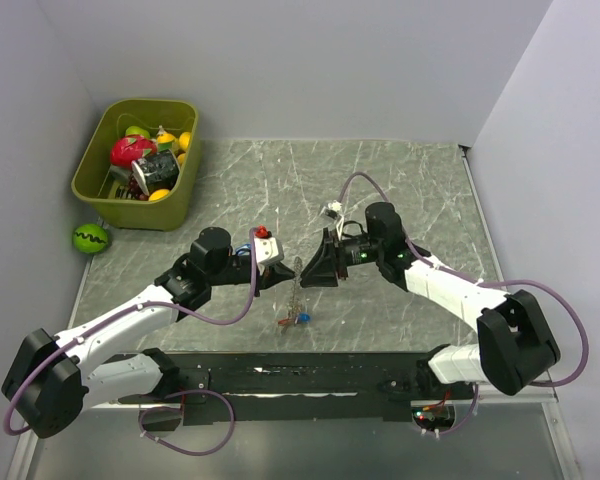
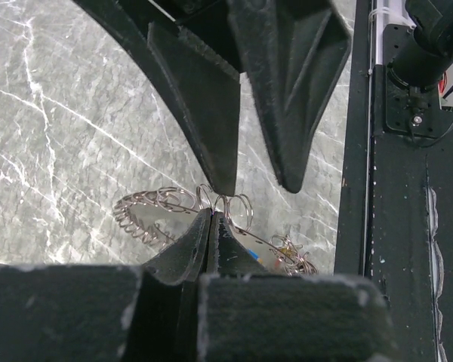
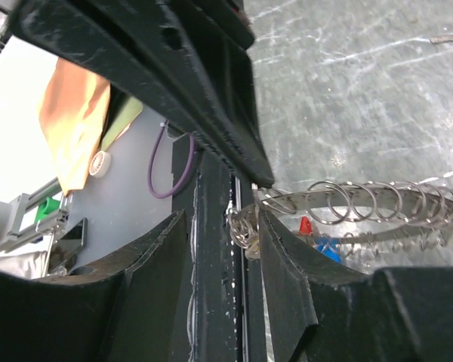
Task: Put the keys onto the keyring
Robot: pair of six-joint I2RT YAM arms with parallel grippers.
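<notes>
The keyring (image 1: 297, 277) is a thin metal band strung with several wire loops, held edge-up above the marble table between both arms. My left gripper (image 2: 211, 215) is shut on the band's upper edge, with loops (image 2: 155, 205) fanning out to the left. Small keys with blue and red tags (image 2: 281, 255) hang at the band's right end. They show as a dangling cluster (image 1: 298, 318) from above. My right gripper (image 3: 221, 219) stands open around the band's near end, where a knot of small rings (image 3: 244, 232) rests against one finger (image 3: 287, 264). Red and blue tags (image 3: 325, 245) hang below.
A green bin (image 1: 92, 190) of toy fruit and a can stands at the back left, with a watermelon ball (image 1: 90, 238) beside it. A black rail (image 1: 310, 375) runs along the near table edge. Walls close in on three sides.
</notes>
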